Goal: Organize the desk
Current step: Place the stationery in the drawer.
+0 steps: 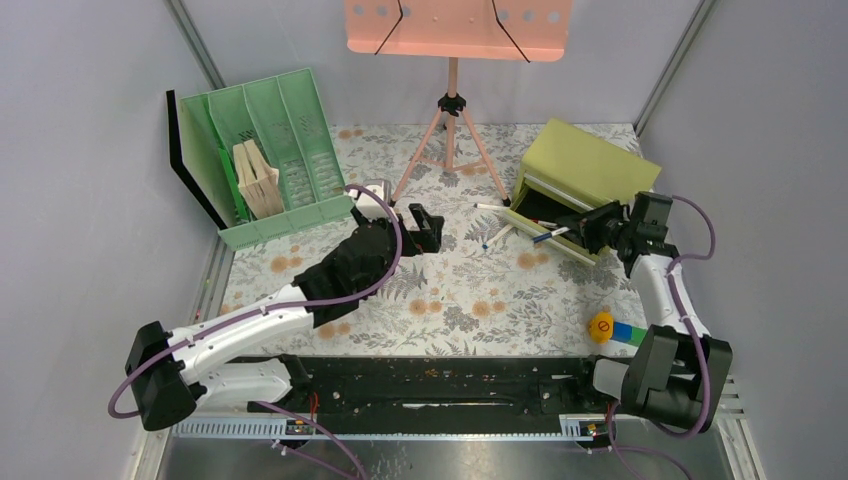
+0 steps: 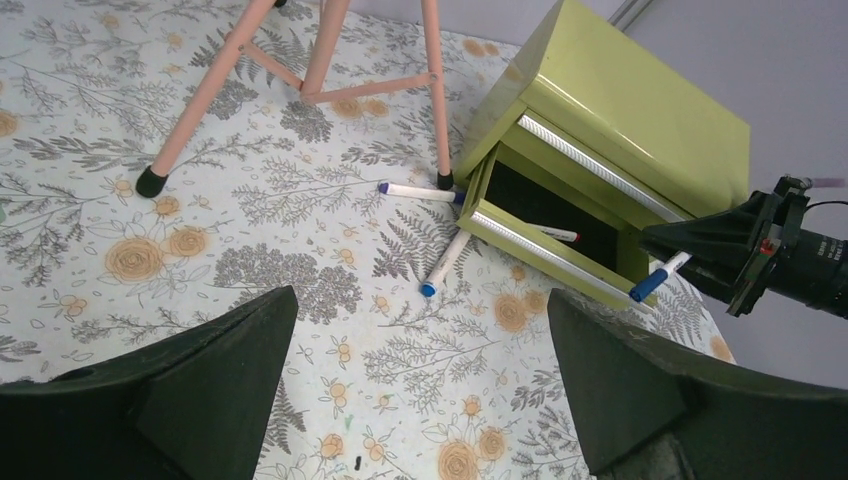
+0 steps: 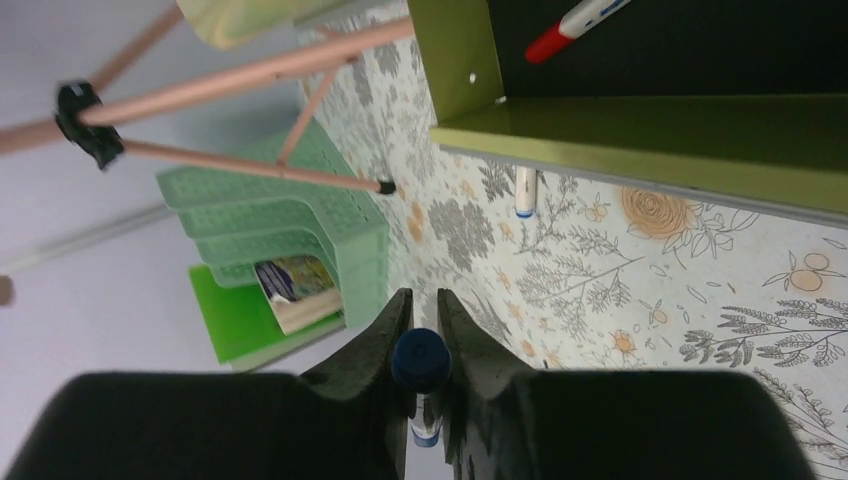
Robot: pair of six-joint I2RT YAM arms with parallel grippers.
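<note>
The desk (image 1: 440, 300) is a floral-print tabletop. My right gripper (image 1: 585, 232) is shut on a blue-capped white marker (image 3: 418, 358), held at the mouth of the open drawer (image 1: 545, 222) of an olive-green box (image 1: 585, 165). A red-capped marker (image 3: 580, 20) lies inside the drawer. Two blue-capped markers (image 1: 490, 207) (image 1: 497, 238) lie on the desk in front of the box; they also show in the left wrist view (image 2: 420, 190) (image 2: 445, 262). My left gripper (image 1: 428, 228) is open and empty above the desk's middle, its fingers (image 2: 200, 370) wide apart.
A green file organiser (image 1: 275, 150) holding books stands at the back left. A pink music stand (image 1: 452, 120) has its tripod legs on the desk at the back centre. A small yellow, blue and green toy (image 1: 612, 329) lies at the front right.
</note>
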